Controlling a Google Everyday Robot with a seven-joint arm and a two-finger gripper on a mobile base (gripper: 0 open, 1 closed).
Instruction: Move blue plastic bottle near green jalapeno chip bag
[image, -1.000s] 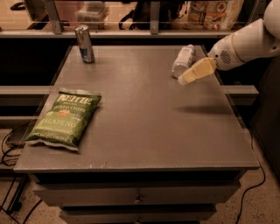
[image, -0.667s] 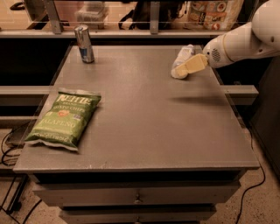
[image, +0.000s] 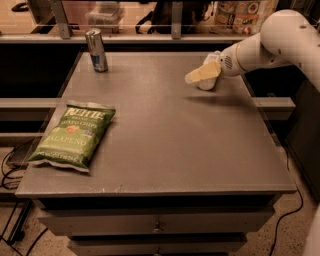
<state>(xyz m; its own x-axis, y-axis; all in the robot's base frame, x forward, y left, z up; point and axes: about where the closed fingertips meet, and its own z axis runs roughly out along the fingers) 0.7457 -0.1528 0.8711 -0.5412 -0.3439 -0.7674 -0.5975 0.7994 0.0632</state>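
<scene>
The gripper (image: 199, 76) hangs over the table's (image: 165, 145) far right, fingers open over the blue plastic bottle (image: 207, 85). The green jalapeno chip bag (image: 75, 134) lies well apart.

tabletop (image: 170, 135): plain grey, we note
end effector (image: 202, 75): cream, at the tabletop's far right
blue plastic bottle (image: 208, 84): whitish
green jalapeno chip bag (image: 75, 134): green, white lettering
can (image: 96, 50): silver and blue
</scene>
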